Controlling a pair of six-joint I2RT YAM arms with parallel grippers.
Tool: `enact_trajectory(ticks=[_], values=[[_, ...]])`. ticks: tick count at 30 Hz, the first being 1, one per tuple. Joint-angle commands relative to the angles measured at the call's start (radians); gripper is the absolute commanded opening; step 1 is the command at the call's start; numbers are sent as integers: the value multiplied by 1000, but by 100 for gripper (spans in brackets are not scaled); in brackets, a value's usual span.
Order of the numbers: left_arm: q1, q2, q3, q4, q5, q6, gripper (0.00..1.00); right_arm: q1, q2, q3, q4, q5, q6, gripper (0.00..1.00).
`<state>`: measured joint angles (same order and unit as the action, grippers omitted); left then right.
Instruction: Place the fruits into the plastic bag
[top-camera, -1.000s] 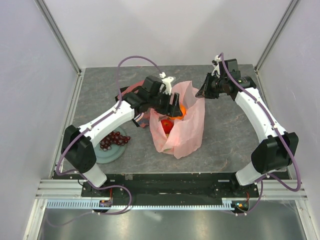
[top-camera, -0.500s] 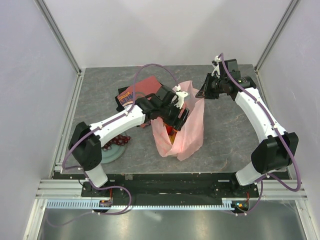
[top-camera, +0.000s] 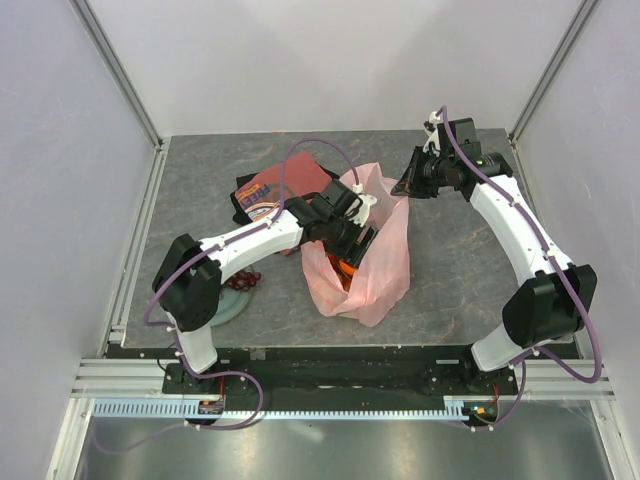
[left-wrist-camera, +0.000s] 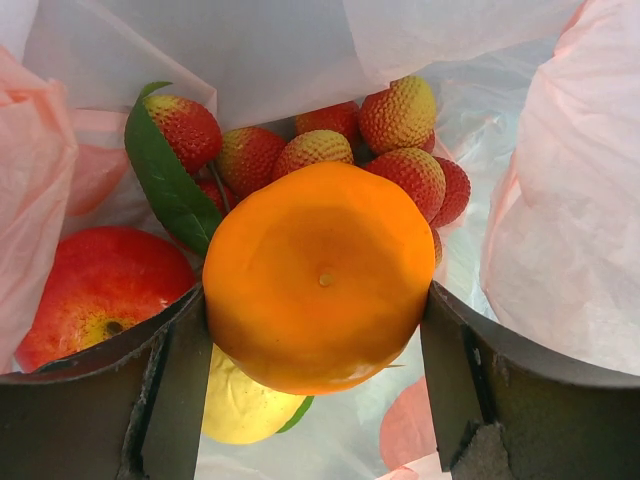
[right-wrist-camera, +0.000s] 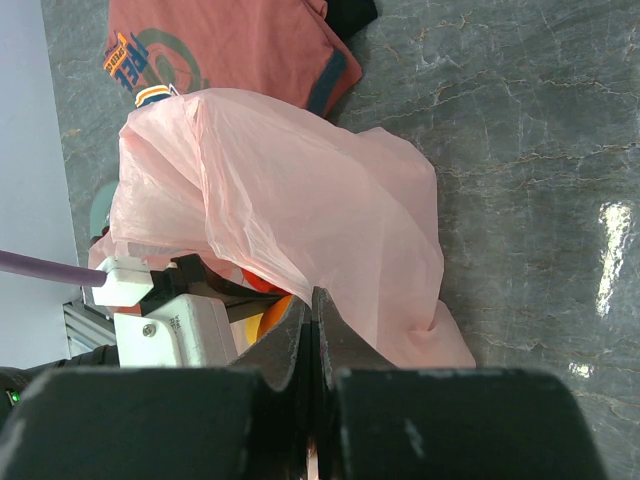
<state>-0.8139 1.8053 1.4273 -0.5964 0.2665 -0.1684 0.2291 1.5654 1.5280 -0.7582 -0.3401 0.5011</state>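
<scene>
Left gripper (left-wrist-camera: 315, 305) is clamped on the orange (left-wrist-camera: 320, 275) inside the bag (top-camera: 385, 255), mid-table. Right gripper (right-wrist-camera: 312, 318) pinches the bag's rim. I'd let go low, gently onto the lychees (left-wrist-camera: 400, 115).

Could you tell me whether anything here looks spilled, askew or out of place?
Nothing looks spilled or damaged. The left pincer grips the orange inside the bag, above the apple, lemon and lychees. Only the grapes sit apart, on the plate outside the bag.
</scene>
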Motion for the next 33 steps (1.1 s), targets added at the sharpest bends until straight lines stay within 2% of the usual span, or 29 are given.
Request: enact_trajectory(ticks=[1,2,3,8,16,22,28,33], values=[[1,5,12,-22,-23,46,72,-1,-8,23,10,4,5,2],[-1,5,13,-23,-26,46,74,-1,-8,23,10,4,5,2],[-1,3,13,-23,-29,44,86,-1,-8,23,10,4,5,2],[-1,-6,28,-22,-29,43,95,-2,-10,21,11,6,4,2],[1,-70,73,-29,-39,12,97,-1,-7,26,11,4,4,3],[1,-193,114,-54,-116,-33,99,-1,-5,21,11,4,5,3],[7,-265,143,-101,-20,-16,99,-2,-1,30,10,1,4,3],[77,-377,137,-66,97,-40,99,-2,-4,27,8,1,2,4]])
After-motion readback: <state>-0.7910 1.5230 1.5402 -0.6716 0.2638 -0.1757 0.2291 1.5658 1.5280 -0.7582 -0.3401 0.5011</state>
